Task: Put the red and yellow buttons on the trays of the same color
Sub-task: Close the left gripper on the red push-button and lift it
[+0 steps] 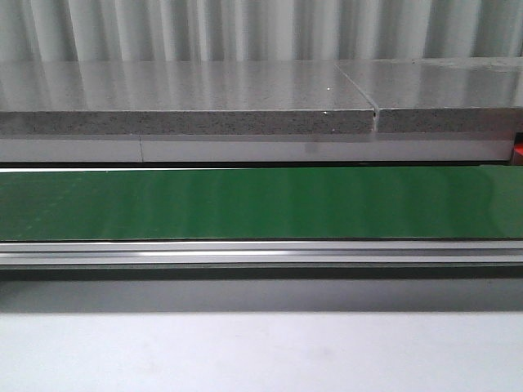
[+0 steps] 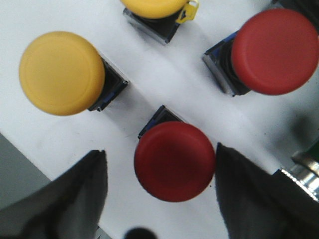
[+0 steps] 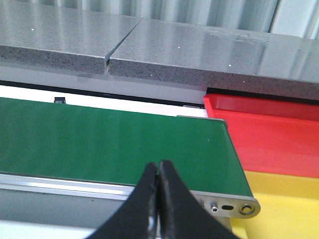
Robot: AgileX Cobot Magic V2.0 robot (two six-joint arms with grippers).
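Observation:
In the left wrist view my left gripper [image 2: 159, 154] is open just above a white surface, its dark fingers on either side of a red button [image 2: 174, 161] without touching it. A second red button [image 2: 274, 51] and two yellow buttons [image 2: 62, 73] [image 2: 153, 7] stand nearby on the same surface. In the right wrist view my right gripper [image 3: 159, 167] is shut on nothing, in front of the green belt's end. Beyond that end sit the red tray [image 3: 274, 134] and, closer, the yellow tray [image 3: 284, 206]. Neither gripper shows in the front view.
A green conveyor belt [image 1: 261, 204] with a metal side rail [image 1: 261, 253] runs across the front view, with a grey speckled stone ledge [image 1: 188, 114] behind it. The belt's roller end [image 3: 234, 204] borders the trays. A metal fitting [image 2: 306, 169] lies close to the left gripper.

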